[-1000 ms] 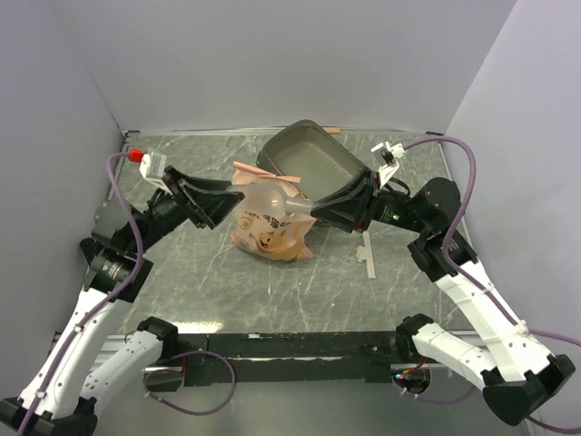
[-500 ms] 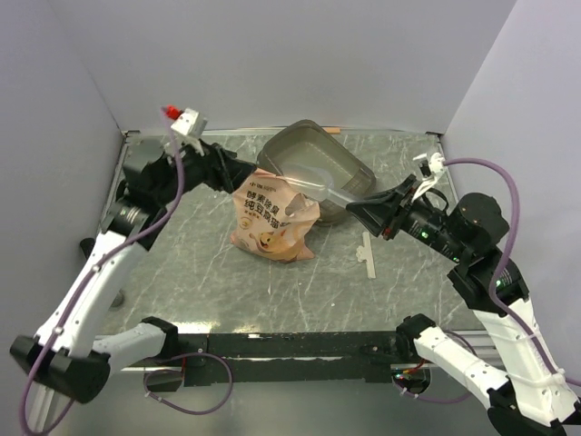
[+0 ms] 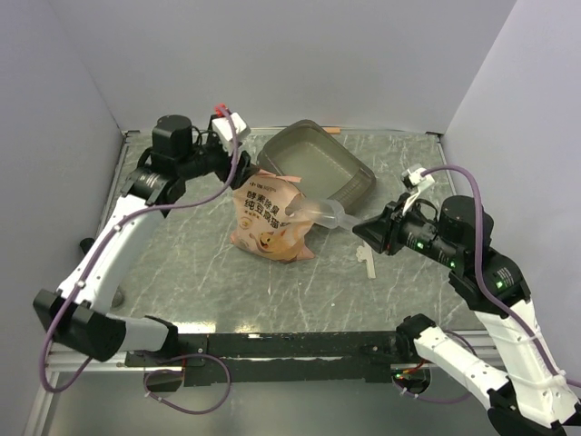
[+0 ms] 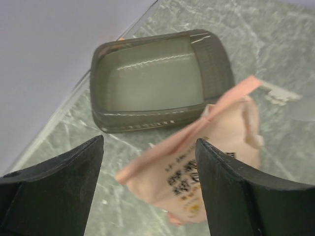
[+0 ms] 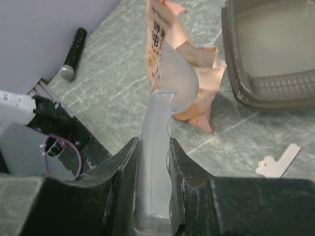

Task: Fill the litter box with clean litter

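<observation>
Ahead of right hand, clenched on clear plastic scoop: orange-pink printed bag, grey-brown translucent litter box beyond. Left hand released; unsupported bag liable to topple under scoop's push.

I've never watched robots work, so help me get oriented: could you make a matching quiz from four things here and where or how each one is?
1 litter box
2 bag
3 scoop
4 left tool

a gripped by the right tool
b open, near the bag's top
c far side of the table
d orange-pink with print

Pairs: 1-c, 2-d, 3-a, 4-b
</observation>
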You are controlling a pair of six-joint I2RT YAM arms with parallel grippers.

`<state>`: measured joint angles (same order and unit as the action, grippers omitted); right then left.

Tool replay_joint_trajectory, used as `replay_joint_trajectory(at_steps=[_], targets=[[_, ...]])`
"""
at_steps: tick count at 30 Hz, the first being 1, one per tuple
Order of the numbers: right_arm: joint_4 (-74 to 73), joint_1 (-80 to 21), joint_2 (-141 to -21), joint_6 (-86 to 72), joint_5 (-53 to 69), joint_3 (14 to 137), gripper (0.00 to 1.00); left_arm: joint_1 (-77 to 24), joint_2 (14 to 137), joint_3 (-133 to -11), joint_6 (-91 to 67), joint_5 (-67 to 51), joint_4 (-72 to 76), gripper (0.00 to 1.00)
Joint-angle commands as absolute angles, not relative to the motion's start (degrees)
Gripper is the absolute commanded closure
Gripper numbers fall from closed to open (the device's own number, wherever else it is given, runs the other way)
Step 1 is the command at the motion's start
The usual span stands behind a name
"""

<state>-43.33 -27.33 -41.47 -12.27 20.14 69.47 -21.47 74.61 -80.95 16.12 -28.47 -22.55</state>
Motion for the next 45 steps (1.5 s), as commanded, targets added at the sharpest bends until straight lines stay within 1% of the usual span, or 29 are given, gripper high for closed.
replay_joint_trajectory(at_steps=[1,6,9,12,17,29,31,32,33,35,36,37,40,42,45], targets=[[-46.05,-27.16,-38.59,-11.34,21.97,72.07,1.00,-21.45,78.13,-85.34,28.12,-31.81,-24.96,0.20],[-49.92,-27.16,-37.36,-10.81,23.29,73.21,1.00,-21.45,79.27,-84.72,34.52,-39.37,-26.01,0.20],[-50.80,-27.16,-36.21,-10.81,23.90,73.04,1.00,-21.45,82.17,-88.76,37.60,-42.01,-32.24,0.20],[-50.63,-27.16,-35.16,-11.25,24.96,71.55,1.00,-21.53,82.88,-89.21,38.14,-43.15,-32.26,0.17],[-50.54,-27.07,-34.10,-10.99,25.58,70.14,1.00,-21.71,87.09,-91.32,39.29,-41.13,-34.19,0.17],[-51.15,-28.04,-33.66,-10.37,25.23,69.61,1.00,-23.29,92.37,-93.16,40.61,-42.80,-40.25,0.19],[-51.15,-28.21,-33.49,-10.28,24.96,69.79,1.00,-23.81,92.55,-93.25,40.87,-41.93,-42.70,0.25],[-51.33,-28.21,-33.49,-10.28,24.87,69.79,1.00,-23.82,92.72,-93.43,40.96,-40.18,-43.76,0.30],[-51.33,-28.30,-33.23,-10.37,24.87,69.79,1.00,-23.91,92.90,-93.86,40.70,-39.47,-44.73,0.47],[-51.41,-28.30,-33.22,-10.20,24.35,69.70,1.00,-24.08,93.16,-94.13,39.64,-37.37,-47.44,0.68],[-51.68,-28.30,-33.48,-10.20,23.91,69.70,1.00,-24.17,93.08,-93.52,39.46,-37.01,-48.16,0.89],[-52.11,-28.39,-33.66,-10.02,22.69,69.96,1.00,-24.87,92.64,-92.73,39.29,-36.04,-48.34,0.98],[-52.73,-28.30,-34.36,-10.11,20.84,70.31,1.00,-27.14,88.52,-87.73,38.06,-30.51,-45.36,0.99],[-53.00,-28.30,-34.80,-9.93,19.52,71.27,1.00,-28.90,83.69,-83.79,37.18,-27.00,-41.50,0.99],[-53.35,-28.30,-36.12,-9.14,16.79,73.38,1.00,-30.67,76.66,-79.21,35.60,-24.80,-36.76,0.99]])
